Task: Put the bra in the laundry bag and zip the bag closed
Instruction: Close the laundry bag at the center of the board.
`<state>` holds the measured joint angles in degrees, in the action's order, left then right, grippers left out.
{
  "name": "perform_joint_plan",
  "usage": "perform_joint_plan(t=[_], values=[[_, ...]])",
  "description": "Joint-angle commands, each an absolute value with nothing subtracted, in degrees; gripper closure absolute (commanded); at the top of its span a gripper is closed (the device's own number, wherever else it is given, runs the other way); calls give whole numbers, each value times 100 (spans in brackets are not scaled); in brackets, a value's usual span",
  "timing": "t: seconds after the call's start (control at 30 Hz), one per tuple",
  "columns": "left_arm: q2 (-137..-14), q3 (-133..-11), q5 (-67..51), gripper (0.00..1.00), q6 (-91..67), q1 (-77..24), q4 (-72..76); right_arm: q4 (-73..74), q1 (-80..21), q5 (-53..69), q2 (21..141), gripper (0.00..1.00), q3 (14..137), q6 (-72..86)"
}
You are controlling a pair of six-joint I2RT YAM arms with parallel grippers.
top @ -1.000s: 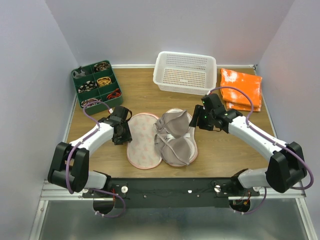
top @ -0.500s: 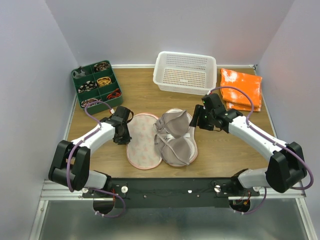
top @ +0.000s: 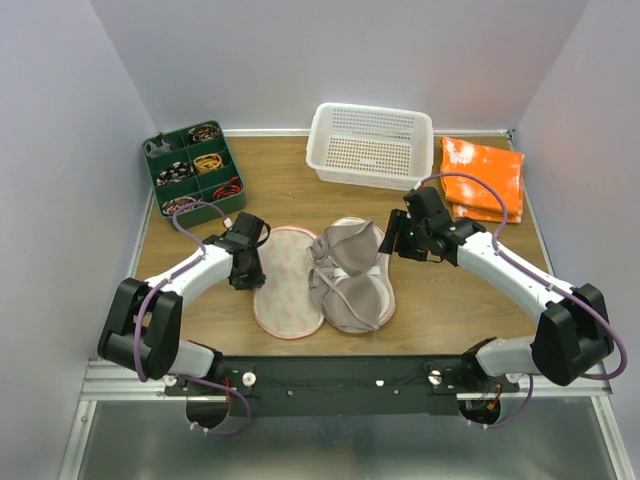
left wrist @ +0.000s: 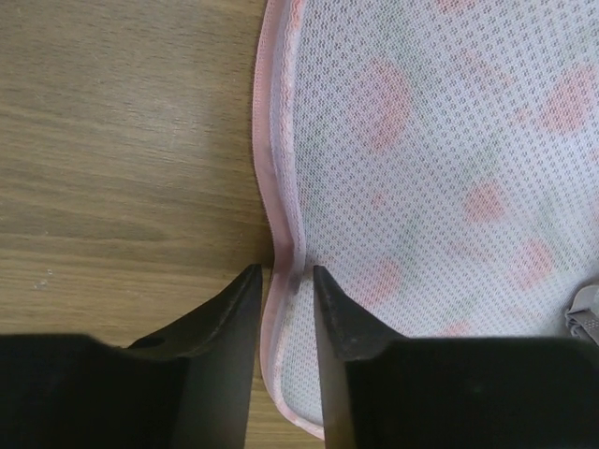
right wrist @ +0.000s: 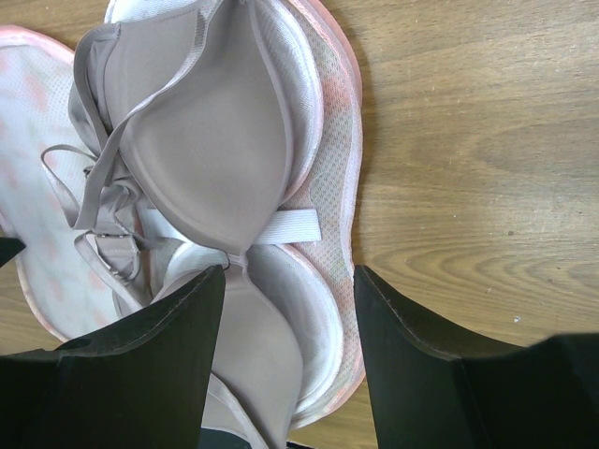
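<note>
The laundry bag (top: 285, 295) lies open on the table, two pink mesh halves side by side. The taupe bra (top: 345, 268) sits in the right half, cups up, straps bunched toward the middle. My left gripper (top: 248, 268) is at the left half's outer rim. In the left wrist view its fingers (left wrist: 286, 269) are nearly together, pinching the pink zipper rim of the bag (left wrist: 281, 187). My right gripper (top: 393, 240) is open above the right half's outer edge. In the right wrist view its jaws (right wrist: 290, 271) straddle the bra (right wrist: 206, 140) and the bag's rim (right wrist: 344, 159).
A white perforated basket (top: 370, 145) stands at the back centre. An orange-and-white folded cloth (top: 482, 175) lies at the back right. A green divided tray (top: 192, 170) of small items is at the back left. Walls close in on three sides.
My left gripper has shifted slightly up and right along the bag's left rim. The right gripper, bag and bra have hardly moved.
</note>
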<state>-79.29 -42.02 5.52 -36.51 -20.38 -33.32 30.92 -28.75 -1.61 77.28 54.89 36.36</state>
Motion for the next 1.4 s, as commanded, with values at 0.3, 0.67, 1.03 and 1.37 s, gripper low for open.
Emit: perform_joint_plan(t=[0.3,0.67,1.03,1.37], values=[[-7972,-4245,861,97,-3762,-2232,-3269,2988,-2839,-237,7761,34,5493,3665],[-7023,-5324,607,100,-3595,-2531,-3726,2769,-2162,-290,7892,34,4940,4219],[-7488,-6380,123,100,-3551,-3619,-3753,3084,-2118,-1001,8525,34,4825,4043],[-8235,-7109,0,100,-3480,-4587,-3446,3085,-2109,-1046,8314,34,4474,4034]])
